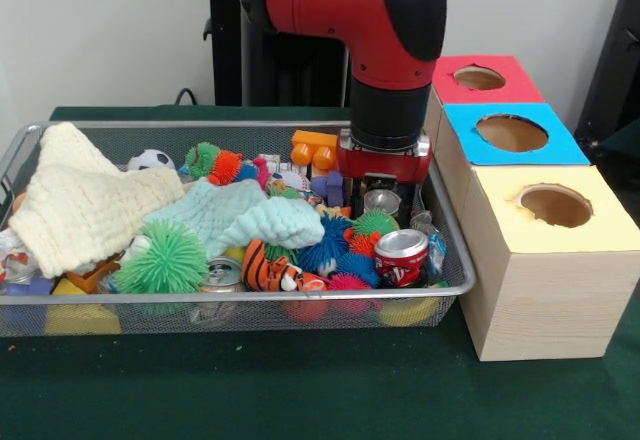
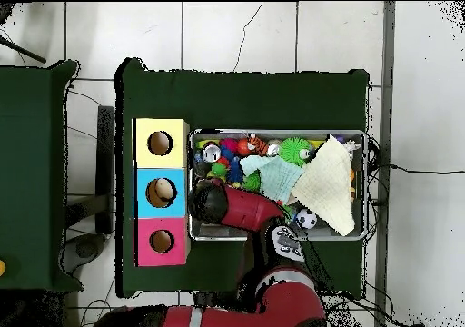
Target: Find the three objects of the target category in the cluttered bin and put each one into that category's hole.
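I see the gripper low inside the wire bin at its right edge, beside the crushed red can; jaws' state unclear.

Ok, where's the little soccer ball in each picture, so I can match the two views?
Front view: the soccer ball sits at the bin's far rim, behind the cream cloth.
Overhead view: the soccer ball is at the bin's lower edge, below the cream cloth.
Shared landmark: the yellow box.

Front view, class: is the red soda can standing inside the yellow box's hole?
No. The red soda can sits in the wire bin, beside the yellow box, whose hole shows nothing inside.
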{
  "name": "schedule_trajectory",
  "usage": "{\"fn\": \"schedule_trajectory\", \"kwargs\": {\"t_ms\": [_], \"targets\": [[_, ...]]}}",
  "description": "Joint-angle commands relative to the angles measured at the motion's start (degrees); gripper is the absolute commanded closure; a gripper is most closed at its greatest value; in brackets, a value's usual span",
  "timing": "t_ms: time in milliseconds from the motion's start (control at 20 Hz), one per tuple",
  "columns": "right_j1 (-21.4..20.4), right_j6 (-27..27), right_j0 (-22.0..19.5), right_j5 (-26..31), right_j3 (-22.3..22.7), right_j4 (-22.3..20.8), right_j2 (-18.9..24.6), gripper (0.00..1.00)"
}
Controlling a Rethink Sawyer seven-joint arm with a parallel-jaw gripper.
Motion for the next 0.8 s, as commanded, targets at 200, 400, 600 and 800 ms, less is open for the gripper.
{"fn": "schedule_trajectory", "kwargs": {"t_ms": [200,400,600,800], "targets": [[6.9,12.4,6.0,-2.7,-9.6,5.2,2.9,0.00],[6.6,15.1,9.8,-1.2,-10.5,8.4,-0.1,0.00],[5.3,15.4,11.4,1.2,-10.4,10.8,-1.5,0.00],[1.7,14.0,11.7,5.9,-9.1,11.6,-2.0,0.00]]}}
